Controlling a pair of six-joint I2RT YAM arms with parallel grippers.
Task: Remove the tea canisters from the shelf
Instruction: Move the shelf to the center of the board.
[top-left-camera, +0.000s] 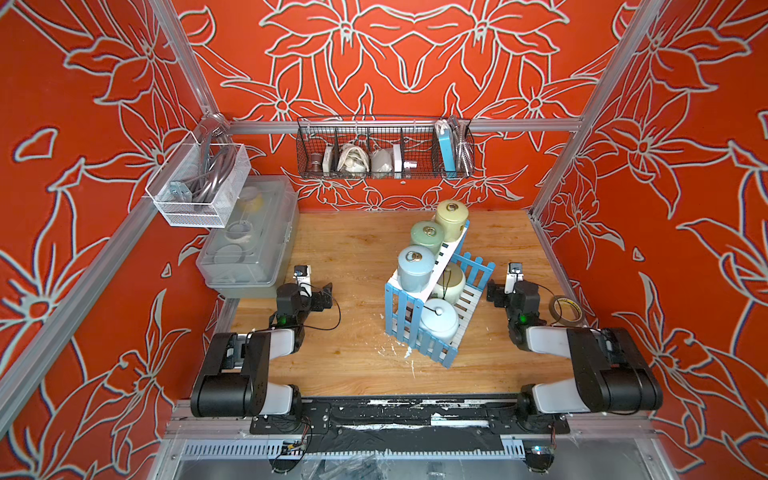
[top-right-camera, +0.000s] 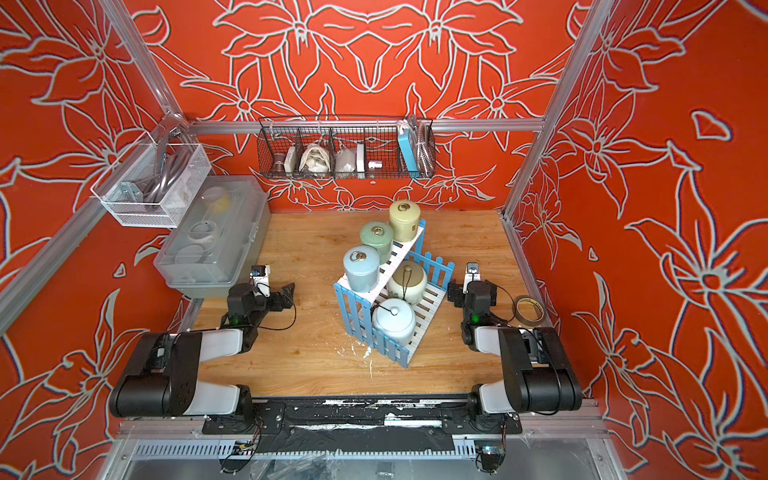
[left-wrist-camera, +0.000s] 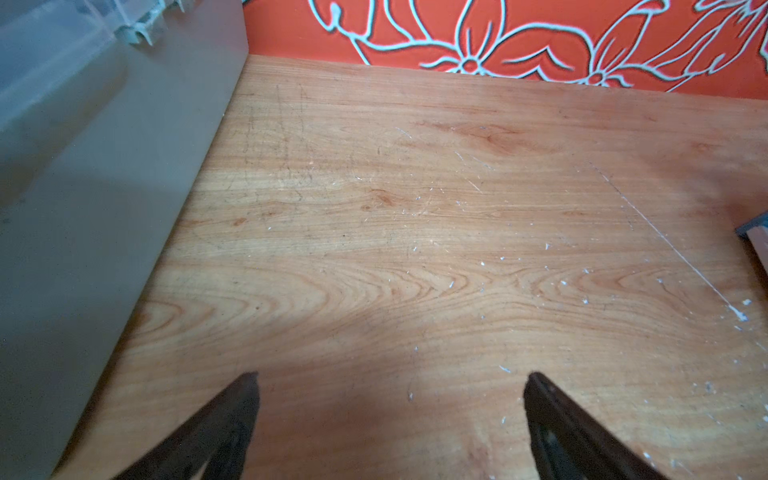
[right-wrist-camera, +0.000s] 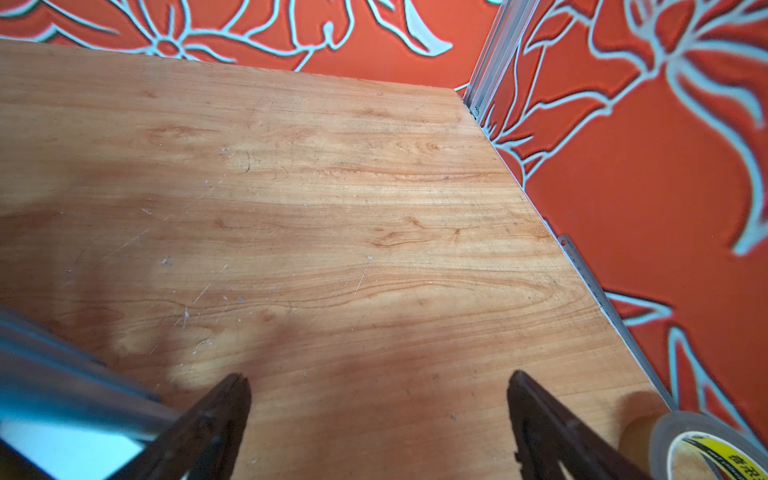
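All five tea canisters (top-left-camera: 415, 268) sit on the shelf (top-left-camera: 401, 318) mid-table: three small ones on the upper tier and two squat ones below, tucked partly beneath it (how far is hard to tell), so lifting those looks awkward. The left gripper (left-wrist-camera: 391, 380) and right gripper (right-wrist-camera: 378, 380) flank it, jaws apart and empty. A tape roll (top-left-camera: 566, 310) lies beside the right one.

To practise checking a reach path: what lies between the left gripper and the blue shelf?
Besides the arm's own black cable, only bare wooden table, flecked white, lies between the left gripper and the shelf; both top views show it.
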